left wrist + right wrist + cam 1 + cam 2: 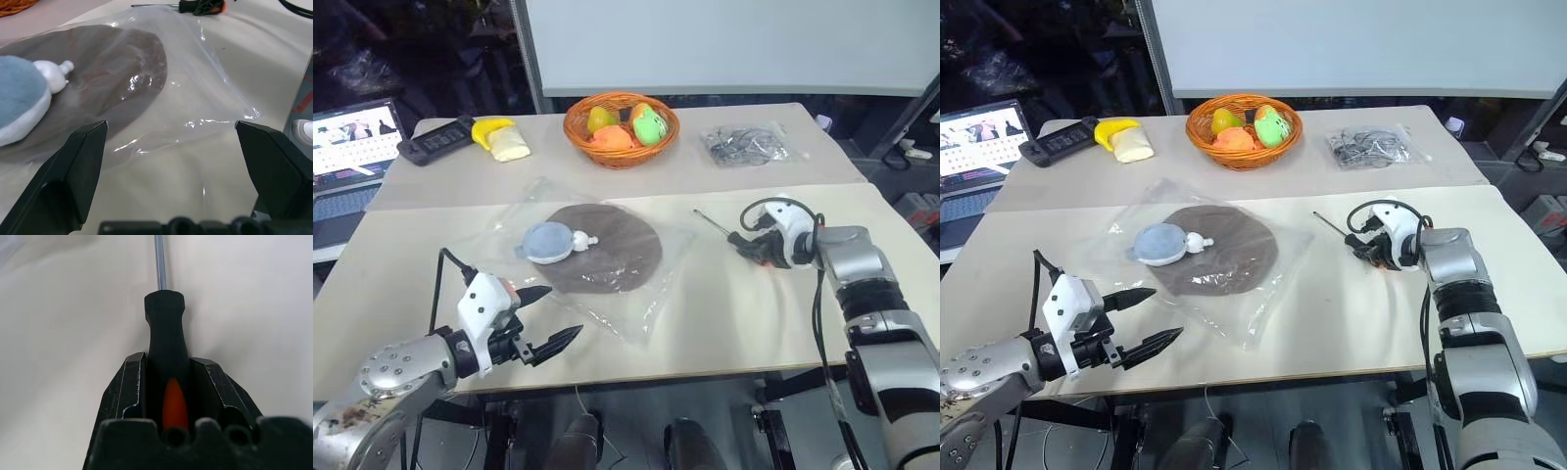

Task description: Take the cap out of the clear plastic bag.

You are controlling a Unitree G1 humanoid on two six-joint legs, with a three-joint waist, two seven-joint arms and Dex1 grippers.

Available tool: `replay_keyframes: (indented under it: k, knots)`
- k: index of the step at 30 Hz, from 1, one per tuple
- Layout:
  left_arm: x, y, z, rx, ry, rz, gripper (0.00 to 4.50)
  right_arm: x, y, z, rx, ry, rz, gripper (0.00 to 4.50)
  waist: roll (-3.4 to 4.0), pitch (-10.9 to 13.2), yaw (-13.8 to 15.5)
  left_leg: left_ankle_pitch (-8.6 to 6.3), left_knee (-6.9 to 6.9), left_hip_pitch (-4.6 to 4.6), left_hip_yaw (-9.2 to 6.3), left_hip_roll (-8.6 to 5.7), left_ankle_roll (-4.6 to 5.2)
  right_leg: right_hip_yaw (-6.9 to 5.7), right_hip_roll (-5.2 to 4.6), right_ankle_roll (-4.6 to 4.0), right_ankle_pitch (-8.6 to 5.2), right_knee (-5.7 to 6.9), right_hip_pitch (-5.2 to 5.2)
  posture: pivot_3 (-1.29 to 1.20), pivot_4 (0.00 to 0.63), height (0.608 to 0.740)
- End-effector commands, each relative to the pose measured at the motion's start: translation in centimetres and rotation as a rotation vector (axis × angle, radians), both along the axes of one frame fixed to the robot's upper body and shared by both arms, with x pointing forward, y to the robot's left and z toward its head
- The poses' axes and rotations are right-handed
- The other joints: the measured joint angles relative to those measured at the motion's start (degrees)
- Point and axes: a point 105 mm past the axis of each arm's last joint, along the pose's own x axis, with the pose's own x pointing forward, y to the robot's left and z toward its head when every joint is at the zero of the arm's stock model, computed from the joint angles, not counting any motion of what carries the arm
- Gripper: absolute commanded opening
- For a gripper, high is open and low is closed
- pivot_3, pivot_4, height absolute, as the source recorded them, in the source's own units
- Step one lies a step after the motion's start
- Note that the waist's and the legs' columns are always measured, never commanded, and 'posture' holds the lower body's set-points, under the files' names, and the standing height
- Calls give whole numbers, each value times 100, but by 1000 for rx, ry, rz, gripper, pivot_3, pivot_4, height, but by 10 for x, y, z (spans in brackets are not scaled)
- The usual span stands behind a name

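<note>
Cap (pixel 607 250), flat, round and dark brown, lay inside the clear bag (pixel 651 308) in the middle of the table (pixel 724 333). A fuzzy blue-grey lump (pixel 546 242) with a white nub sat on the cap's left part; whether it was inside or on top of the plastic could not be told. The bag spread well past the cap on every side, crinkled and glossy. The left gripper (pixel 551 315) hovered near the table's front edge, just in front of the bag's near left corner, its fingers (pixel 80 161) spread wide with nothing between them; in the left wrist view they framed the bag's near edge and the cap behind it. The right gripper (pixel 168 377) was to the right of the bag, apart from it, its fingers pinching the black-and-orange handle of a screwdriver (pixel 729 235), whose thin metal shaft pointed away toward the bag's far right corner. At the back of the table stood a wicker basket (pixel 621 129) holding fruit, a smaller bag of dark metal parts (pixel 742 145) to its right, and a banana (pixel 492 128), a pale block (pixel 512 147) and a black remote (pixel 435 141) to its left. A laptop (pixel 352 166) sat open off the table's left end.
</note>
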Motion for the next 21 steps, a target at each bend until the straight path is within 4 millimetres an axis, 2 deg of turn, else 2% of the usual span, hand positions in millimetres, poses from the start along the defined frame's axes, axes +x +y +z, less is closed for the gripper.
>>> replay_keyframes:
  k: [1,5,7,9,12,17,19,21]
  knots:
    - [0,-4,9,6,-55,-7,4500,19,1,60,23,-200,-53,1005,4,2,-25,0,-1,-14,5,0,0,5,0,-1,1,8,-23,0,150,740]
    - [-1,-8,9,-4,-59,-3,4500,41,-6,71,-109,-295,-183,1005,4,2,-33,-2,-10,-22,9,2,-2,10,5,-3,3,12,-36,0,150,740]
    - [-1,-10,9,-7,-58,-3,4500,48,-7,65,-159,-303,-256,1005,3,2,-31,-3,-10,-21,10,5,-3,10,8,-4,3,11,-35,0,150,740]
    - [-2,-11,9,-13,-58,-2,4500,52,-7,55,-284,-317,-291,1005,3,2,-34,-3,-9,-18,10,5,-4,11,9,-7,5,11,-33,0,150,740]
    - [-1,-11,8,-17,-56,2,4500,55,1,45,-292,-330,-321,1005,5,3,-34,-2,-7,-19,10,6,-4,13,12,-7,7,13,-34,0,150,740]
    - [-2,-13,7,-24,-52,4,4500,53,-6,33,-406,-324,-347,1005,7,5,-37,-2,-9,-21,10,5,-4,16,12,-7,7,18,-37,0,150,740]
    - [-3,-13,6,-29,-51,9,4500,53,-7,33,-394,-327,-359,2006,7,4,-40,-2,-8,-19,11,5,-4,16,13,-7,7,21,-37,0,150,740]
    - [-4,-13,5,-33,-48,17,4500,53,-8,35,-391,-336,-361,2484,7,4,-49,-2,-6,-15,11,5,-4,17,14,-7,7,26,-36,0,150,740]
